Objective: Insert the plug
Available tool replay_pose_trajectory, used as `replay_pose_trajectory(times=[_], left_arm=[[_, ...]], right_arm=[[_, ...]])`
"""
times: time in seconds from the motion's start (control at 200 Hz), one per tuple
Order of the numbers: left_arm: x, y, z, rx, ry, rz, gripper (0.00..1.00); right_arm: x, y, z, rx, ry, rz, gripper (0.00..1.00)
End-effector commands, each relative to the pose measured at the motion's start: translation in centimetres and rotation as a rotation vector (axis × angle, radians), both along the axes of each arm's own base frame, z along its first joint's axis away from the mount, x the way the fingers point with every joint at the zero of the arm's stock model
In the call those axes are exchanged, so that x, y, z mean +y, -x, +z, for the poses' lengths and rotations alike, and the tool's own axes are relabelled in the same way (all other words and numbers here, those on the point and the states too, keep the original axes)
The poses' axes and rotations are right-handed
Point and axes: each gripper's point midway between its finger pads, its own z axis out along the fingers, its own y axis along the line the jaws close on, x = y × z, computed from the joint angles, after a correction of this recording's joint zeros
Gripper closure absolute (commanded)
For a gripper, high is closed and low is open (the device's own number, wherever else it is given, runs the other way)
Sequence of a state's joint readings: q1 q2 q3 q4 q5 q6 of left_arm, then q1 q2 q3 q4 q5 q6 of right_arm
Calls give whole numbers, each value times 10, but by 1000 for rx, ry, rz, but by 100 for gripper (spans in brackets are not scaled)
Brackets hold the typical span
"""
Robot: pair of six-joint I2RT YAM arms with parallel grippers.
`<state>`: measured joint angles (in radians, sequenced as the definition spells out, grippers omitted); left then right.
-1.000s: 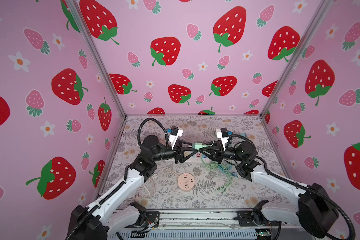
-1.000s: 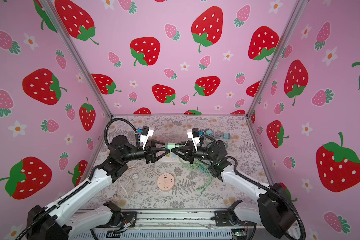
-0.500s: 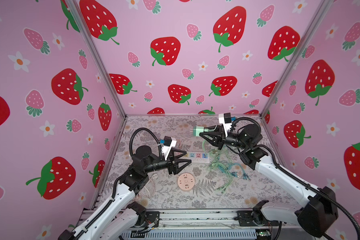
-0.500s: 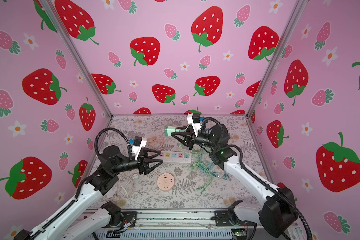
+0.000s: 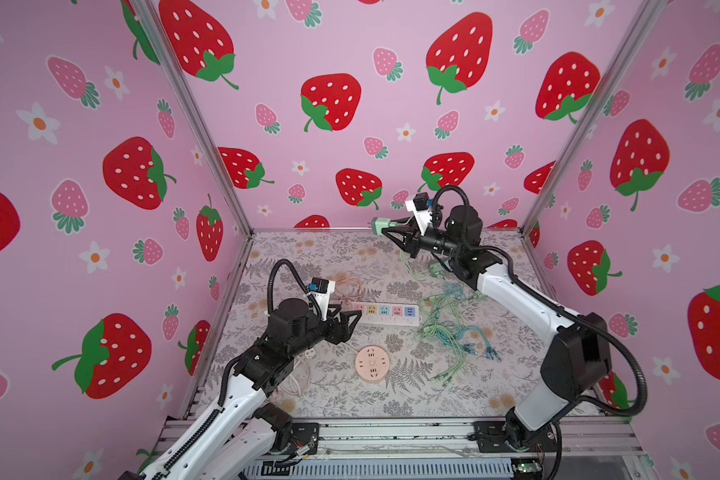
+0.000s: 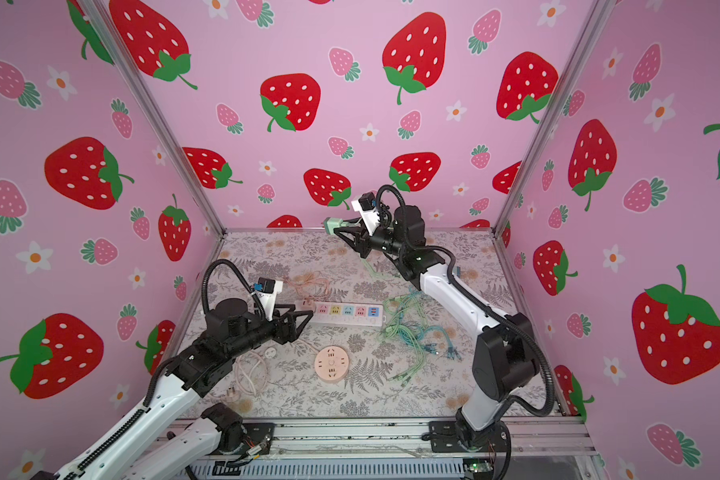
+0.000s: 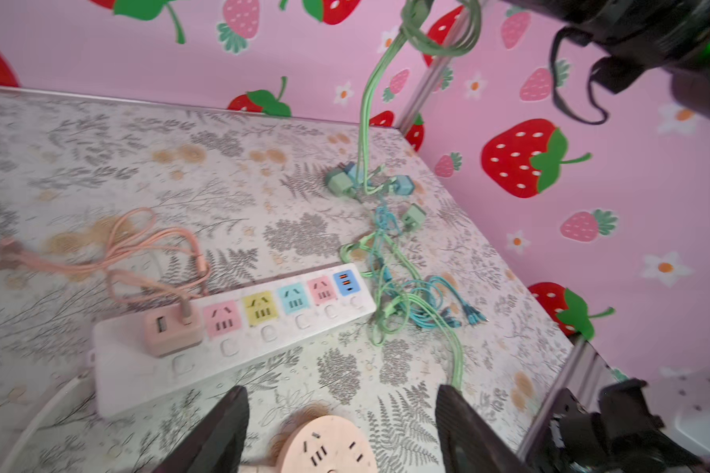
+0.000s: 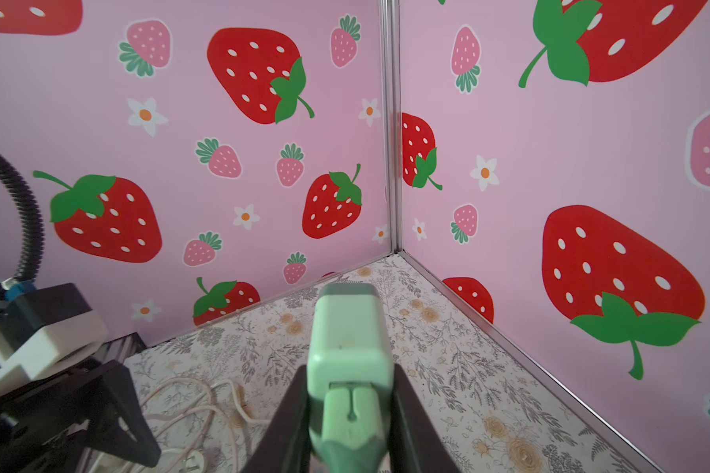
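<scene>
Jaws of the right gripper (image 5: 391, 229) clamped the green plug (image 5: 378, 225), held in the air near the back wall. Left gripper (image 5: 351, 316) hung spread and empty just beside the power strip (image 5: 391, 316).

We note three walls (image 5: 371, 50) papered pink, printed with large red strawberries, smaller pale ones and white flowers. Bare metal posts (image 5: 202, 129) run up both rear corners. The floor (image 5: 329, 257) is a grey fern-print sheet with tan blossoms. A slotted metal rail (image 5: 391, 440) edges the front. Light is even and soft.
</scene>
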<state>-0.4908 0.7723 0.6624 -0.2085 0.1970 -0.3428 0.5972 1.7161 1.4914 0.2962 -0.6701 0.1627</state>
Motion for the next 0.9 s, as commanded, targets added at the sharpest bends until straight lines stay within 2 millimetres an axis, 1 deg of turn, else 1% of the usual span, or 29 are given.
replay_pose_trajectory(times=[0.0,0.05,0.06,0.08,0.105,0.195,0.245,0.31,0.415,0.5,0.615,0.815,0.895], left_arm=[[29,-11,-7,36,-78,170,26],[32,-11,-9,41,-85,182,26],[32,-11,-9,43,-87,184,26],[33,-11,-9,42,-90,190,26],[34,-11,-9,44,-91,197,26],[41,-10,-11,50,-102,233,26],[45,-10,-12,52,-111,251,26],[51,-11,-15,55,-125,285,25],[63,-16,-23,82,-142,357,25],[68,-21,-33,130,-148,396,26],[75,-28,-49,207,-138,439,27],[77,-41,-75,329,-53,440,29],[77,-47,-83,357,-39,432,30]], right_arm=[[10,-30,-7,-55,45,-52,94],[19,-46,-23,-26,73,-62,94],[20,-47,-22,-27,76,-63,94],[24,-54,-33,-7,95,-63,95],[28,-60,-42,7,116,-58,95],[40,-70,-83,78,211,-19,96],[42,-70,-105,121,257,-6,95],[42,-64,-129,163,306,12,96],[40,-49,-160,219,373,38,96],[34,-36,-177,255,414,58,95],[26,-23,-194,288,469,85,95],[16,-7,-217,317,586,121,96],[15,-4,-221,316,621,131,96]])
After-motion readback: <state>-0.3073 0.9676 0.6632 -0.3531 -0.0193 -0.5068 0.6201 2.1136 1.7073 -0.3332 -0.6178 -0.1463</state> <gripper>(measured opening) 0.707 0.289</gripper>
